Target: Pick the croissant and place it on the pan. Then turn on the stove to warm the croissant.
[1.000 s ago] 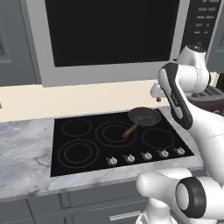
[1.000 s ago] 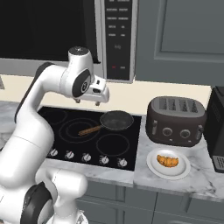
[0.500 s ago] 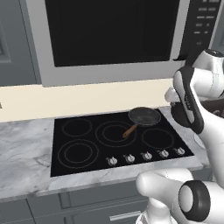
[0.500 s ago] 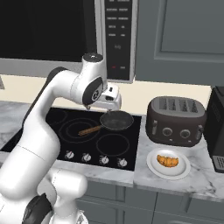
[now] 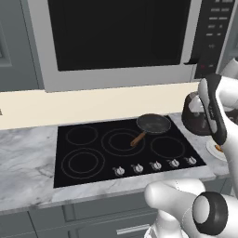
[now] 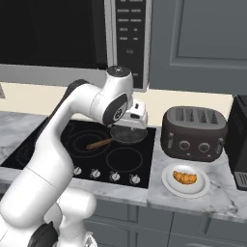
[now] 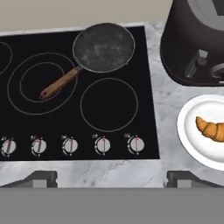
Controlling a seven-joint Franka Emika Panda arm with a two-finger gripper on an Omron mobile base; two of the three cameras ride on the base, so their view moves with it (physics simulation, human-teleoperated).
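The croissant (image 7: pixel 212 129) (image 6: pixel 185 177) lies on a round white plate (image 7: pixel 188 140) (image 6: pixel 166 179) on the counter right of the stove. The dark pan (image 7: pixel 104 46) (image 6: pixel 126 136) (image 5: pixel 153 123) sits on the back right burner of the black stove (image 7: pixel 109 105) (image 5: pixel 83 153), its wooden handle pointing toward the front left. My gripper (image 7: pixel 113 178) (image 6: pixel 128 126) hangs open and empty high above the stove's right side, near the pan and left of the plate. A row of silver knobs (image 7: pixel 70 145) (image 5: pixel 153 166) lines the stove's front edge.
A dark toaster (image 6: pixel 194 132) (image 7: pixel 197 43) stands behind the plate. A microwave (image 5: pixel 116 37) hangs over the stove. A black appliance (image 6: pixel 240 140) sits at the far right of the counter. Marble counter (image 5: pixel 28 158) extends left of the stove.
The arm has swung to the right, carrying the hand from over the stove's middle toward the pan and the plate side. The gripper has stayed open.
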